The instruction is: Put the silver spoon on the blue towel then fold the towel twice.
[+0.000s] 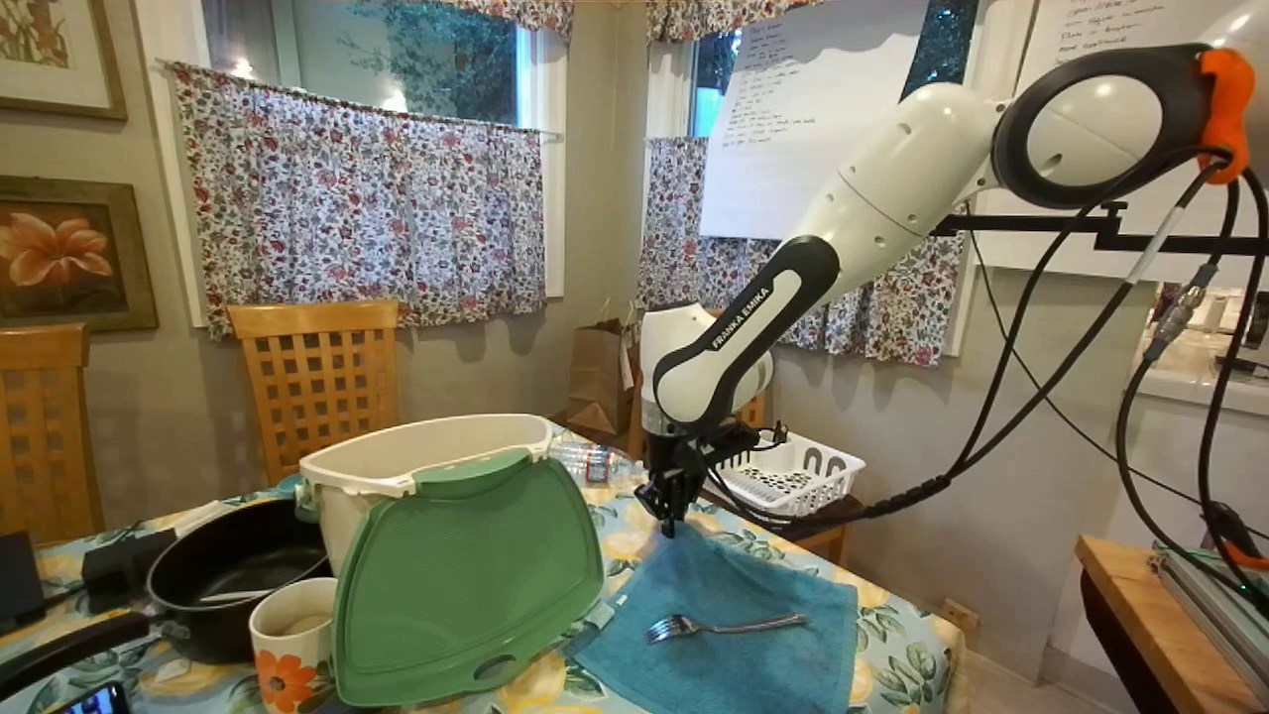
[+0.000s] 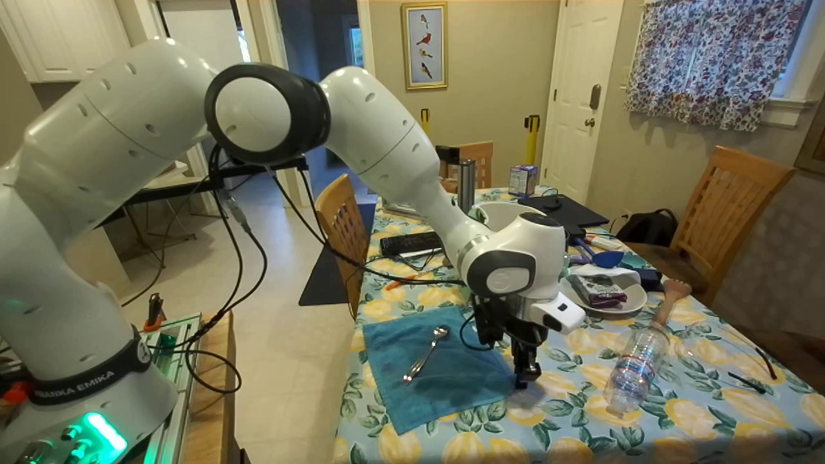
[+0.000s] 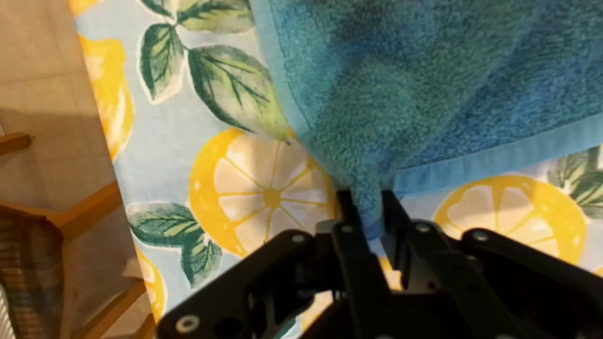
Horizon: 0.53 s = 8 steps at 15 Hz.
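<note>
The blue towel lies spread over the patterned tablecloth in both exterior views. On top of it rests the silver spoon, fully on the cloth and away from the gripper; its head looks streaked, almost tined, in an exterior view. My gripper points down at one towel corner. In the wrist view that corner is bunched into a narrow strip, pinched between the two black fingers, which press it from both sides. The corner sits at table level or barely above; I cannot tell which. The wrist view does not include the spoon.
A green lid leans on a white bin beside the towel. A mug and black pan stand beyond it. A clear bottle and a plate share the table. The table's edge runs close to the towel.
</note>
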Available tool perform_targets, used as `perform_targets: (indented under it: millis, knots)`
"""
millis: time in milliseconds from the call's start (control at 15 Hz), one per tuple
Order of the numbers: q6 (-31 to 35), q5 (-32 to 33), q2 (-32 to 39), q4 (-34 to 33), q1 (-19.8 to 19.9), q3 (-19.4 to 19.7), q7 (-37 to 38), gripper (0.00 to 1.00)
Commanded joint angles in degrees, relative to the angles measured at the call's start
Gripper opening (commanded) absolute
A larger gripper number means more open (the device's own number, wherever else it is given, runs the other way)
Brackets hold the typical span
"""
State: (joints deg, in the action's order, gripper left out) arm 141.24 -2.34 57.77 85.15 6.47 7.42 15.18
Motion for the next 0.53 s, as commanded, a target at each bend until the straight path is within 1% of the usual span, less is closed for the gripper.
perform_targets:
  millis: [0,267,467]
  knots:
    - [-1.66,-1.5,0.11,-0.84,-0.07,-0.1,0.57,0.0]
    - [0.66,-0.37,-4.49,3.98,-1.49,-0.3,-1.03,0.01]
    - [-0.08,0.33,-8.21,6.85,-2.89,-0.89,-3.02,0.01]
